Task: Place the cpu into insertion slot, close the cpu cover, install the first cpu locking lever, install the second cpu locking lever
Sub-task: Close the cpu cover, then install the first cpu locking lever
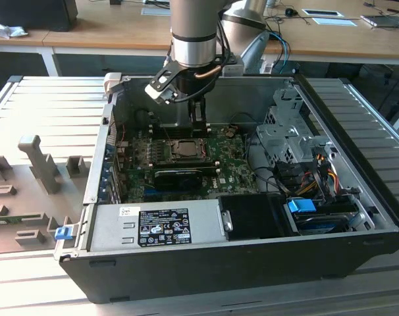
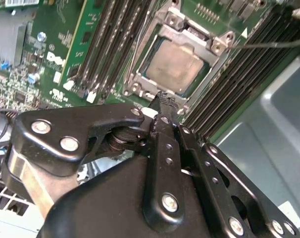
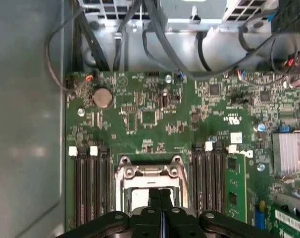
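Observation:
The cpu (image 2: 175, 67) lies flat in the insertion slot (image 1: 184, 150) on the green motherboard (image 3: 150, 119), its silver-grey top showing. The cpu cover (image 2: 192, 35) lies down around it as a silver frame; its hinge end (image 3: 149, 172) also shows in the first wrist view. A thin metal lever rod (image 2: 271, 44) sticks out from one corner of the socket. My gripper (image 2: 163, 97) hangs just above the socket's edge, shut, with nothing between its fingers. From the exterior view, the gripper (image 1: 198, 120) is at the socket's far side.
Black memory slots (image 3: 88, 183) flank the socket on both sides. A long black finned card (image 1: 180, 175) lies in front of it. The case holds a power supply (image 1: 157, 227), a drive cage (image 1: 285, 141) and cable bundles (image 3: 199, 49). Case walls (image 1: 344, 125) enclose the board.

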Robot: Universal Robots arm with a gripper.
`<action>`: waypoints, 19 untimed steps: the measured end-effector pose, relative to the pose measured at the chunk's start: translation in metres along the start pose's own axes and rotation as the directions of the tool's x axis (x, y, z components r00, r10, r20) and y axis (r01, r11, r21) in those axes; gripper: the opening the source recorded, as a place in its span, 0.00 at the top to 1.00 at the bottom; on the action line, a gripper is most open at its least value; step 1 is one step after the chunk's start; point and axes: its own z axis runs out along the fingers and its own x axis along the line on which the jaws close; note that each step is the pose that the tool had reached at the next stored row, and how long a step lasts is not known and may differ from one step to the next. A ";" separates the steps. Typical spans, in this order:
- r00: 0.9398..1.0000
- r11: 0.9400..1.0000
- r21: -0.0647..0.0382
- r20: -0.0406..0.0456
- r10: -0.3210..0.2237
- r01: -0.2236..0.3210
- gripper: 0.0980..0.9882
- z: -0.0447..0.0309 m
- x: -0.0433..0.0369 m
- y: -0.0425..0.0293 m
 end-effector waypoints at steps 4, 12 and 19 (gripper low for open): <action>1.000 1.000 0.000 0.000 0.000 0.000 0.99 0.0019 -0.0003 -0.0149; 1.000 1.000 0.000 0.000 0.000 0.000 0.99 -0.0013 -0.0006 -0.0211; 1.000 1.000 0.000 0.000 0.000 0.000 0.99 -0.0045 -0.0007 -0.0208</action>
